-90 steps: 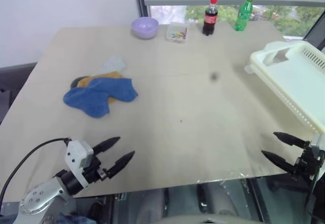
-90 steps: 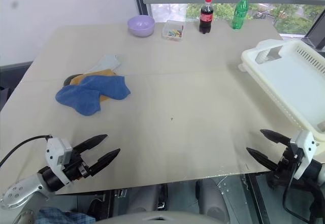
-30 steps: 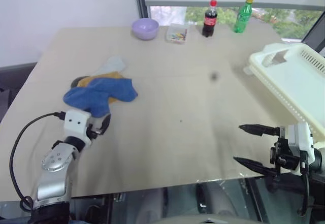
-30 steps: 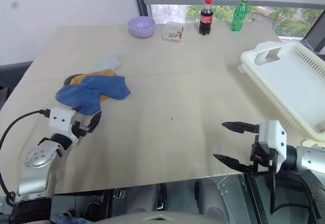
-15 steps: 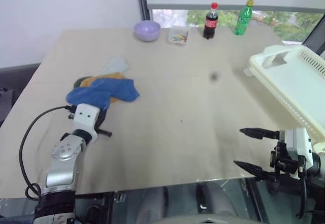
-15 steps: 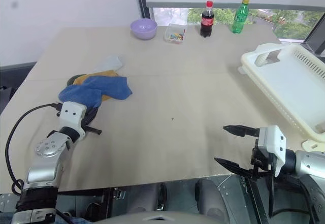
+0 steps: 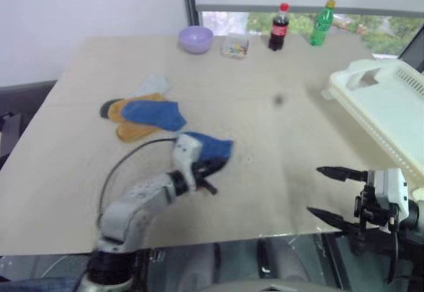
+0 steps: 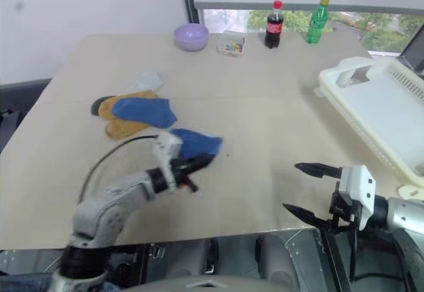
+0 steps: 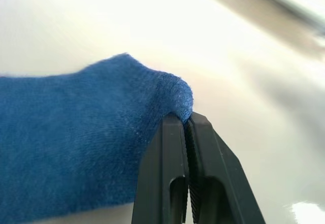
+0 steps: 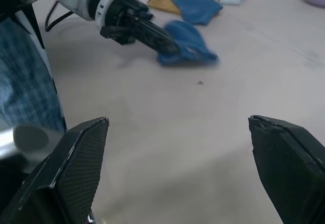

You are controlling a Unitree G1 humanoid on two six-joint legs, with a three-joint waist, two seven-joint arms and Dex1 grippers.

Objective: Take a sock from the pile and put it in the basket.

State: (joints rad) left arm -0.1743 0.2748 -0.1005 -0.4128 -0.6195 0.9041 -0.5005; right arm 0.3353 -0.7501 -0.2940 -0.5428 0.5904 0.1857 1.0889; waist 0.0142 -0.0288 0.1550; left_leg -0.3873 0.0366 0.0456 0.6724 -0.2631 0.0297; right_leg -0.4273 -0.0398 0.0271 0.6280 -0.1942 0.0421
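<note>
Royal blue wool bunches between the black fingers of the left gripper point(image 8: 199, 164), which is pinched tight on the edge of one blue sock point(image 8: 195, 144). That sock sits just beside the pile point(image 8: 129, 114), out toward the middle of the table point(image 8: 265, 93), with its loose end trailing on the tabletop; gripping it by the rim looks like a way to lift one sock without snagging the others. The pile itself, yellow, blue, pale grey and a dark bit, lies farther from the basket point(image 8: 381, 116) than the held sock does.

The basket hangs off the table's edge, tilted, on the opposite side from the pile. Between sock and basket the tabletop is bare, so I'd judge the carry has open room. The right gripper point(image 8: 308, 189) waits near the basket's near corner at the table edge, its two fingers spread wide with nothing between them. The lilac bowl point(image 8: 191, 36), small tray point(image 8: 230, 42) and two bottles point(image 8: 275, 24) stand far beyond the pile, out of the path.
</note>
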